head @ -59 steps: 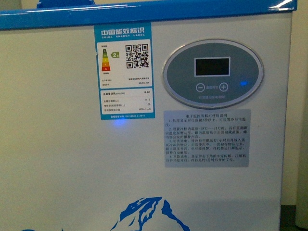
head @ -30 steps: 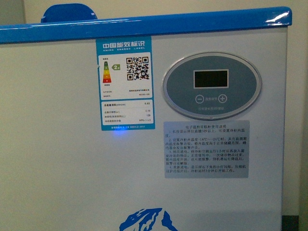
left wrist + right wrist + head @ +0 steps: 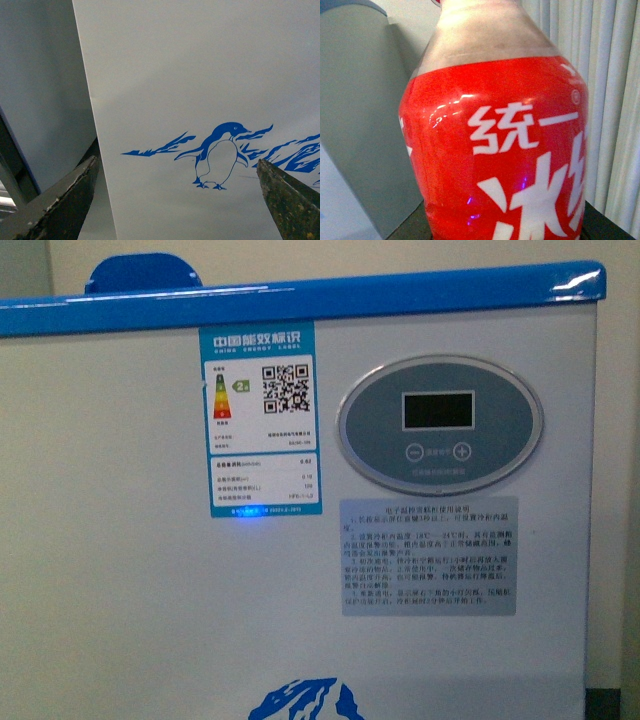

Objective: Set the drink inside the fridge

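Left claw spread wide, empty, facing fridge front, drink bottle close before right claw, grip unclear

Front view: the fridge runs past the left and lower edges. I see only the peak of its mountain drawing and only the crown of a blue handle above the rim. The print on the instruction label is too small for me to read.
Left wrist view: the left gripper shows just two fingertips.
Right wrist view: the drink bottle loses cap and base to the edges and hides all but a little of the right gripper's fingers from me.
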`<state>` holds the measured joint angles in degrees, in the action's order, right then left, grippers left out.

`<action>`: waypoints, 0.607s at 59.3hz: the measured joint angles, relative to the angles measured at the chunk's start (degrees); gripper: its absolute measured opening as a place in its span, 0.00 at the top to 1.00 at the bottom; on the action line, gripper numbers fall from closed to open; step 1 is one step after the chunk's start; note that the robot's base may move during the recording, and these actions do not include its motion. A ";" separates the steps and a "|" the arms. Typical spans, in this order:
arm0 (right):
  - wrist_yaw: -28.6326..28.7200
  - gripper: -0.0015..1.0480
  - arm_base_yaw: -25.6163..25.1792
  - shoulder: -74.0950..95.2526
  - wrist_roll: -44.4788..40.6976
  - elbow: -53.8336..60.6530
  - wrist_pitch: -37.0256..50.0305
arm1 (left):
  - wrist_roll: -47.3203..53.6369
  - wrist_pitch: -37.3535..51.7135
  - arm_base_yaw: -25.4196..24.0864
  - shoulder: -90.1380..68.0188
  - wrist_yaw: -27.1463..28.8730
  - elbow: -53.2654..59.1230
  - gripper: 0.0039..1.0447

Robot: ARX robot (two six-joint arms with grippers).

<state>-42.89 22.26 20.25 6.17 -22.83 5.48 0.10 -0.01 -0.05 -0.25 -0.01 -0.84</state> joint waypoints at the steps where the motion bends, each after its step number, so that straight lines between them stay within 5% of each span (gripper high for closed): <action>1: 0.02 0.63 0.00 -0.02 0.00 0.00 0.02 | 0.02 0.00 0.00 0.00 0.02 0.00 0.08; 36: 0.02 0.63 0.00 -0.07 -0.20 -0.02 0.07 | 0.00 0.00 0.00 0.00 0.04 0.00 0.08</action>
<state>-42.87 22.26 20.18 5.98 -22.85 5.54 0.10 -0.01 -0.05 -0.25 0.03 -0.84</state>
